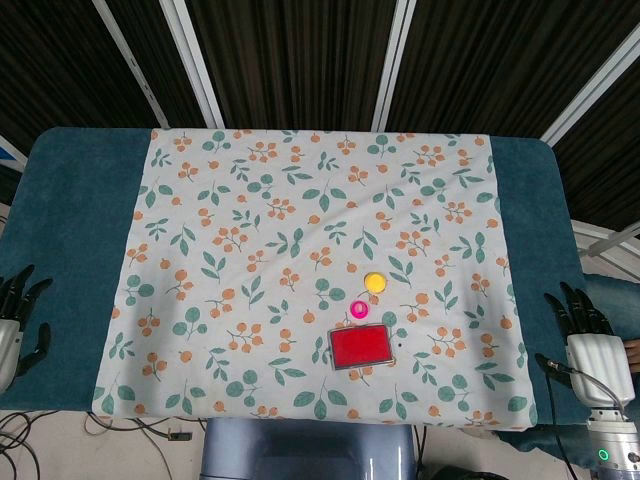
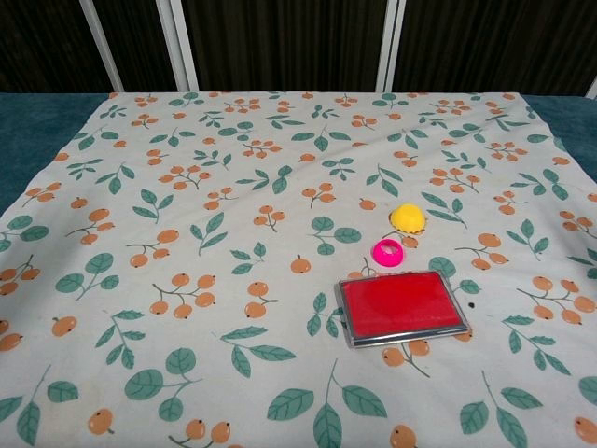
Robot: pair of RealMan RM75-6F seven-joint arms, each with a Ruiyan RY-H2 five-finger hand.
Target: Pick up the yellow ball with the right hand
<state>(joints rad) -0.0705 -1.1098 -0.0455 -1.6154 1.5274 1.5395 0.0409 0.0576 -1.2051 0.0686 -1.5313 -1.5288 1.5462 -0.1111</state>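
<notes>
The yellow ball (image 1: 374, 281) sits on a cloth with leaves and orange berries (image 1: 250, 200), and nothing is touching it. Just beside the yellow ball, a little nearer the robot, lies a small pink ring (image 1: 359, 310). Nearer still, right past the pink ring, is a flat red pad in a shiny frame (image 1: 362, 347). In the chest view the yellow ball (image 2: 408, 217) looks a bit bumpy along its edge, the pink ring (image 2: 388, 252) is almost touching the red pad (image 2: 401, 306), and the cloth (image 2: 187, 233) fills nearly the whole view. The cloth covers the middle of a blue-green counter (image 1: 80, 200). The right robot hand (image 1: 585, 335) is well apart from the yellow ball, off at the counter's edge, with its dark fingers spread apart and holding nothing. The left robot hand (image 1: 18, 325) is even farther from the yellow ball, at the other edge of the counter, fingers spread too, also holding nothing.
</notes>
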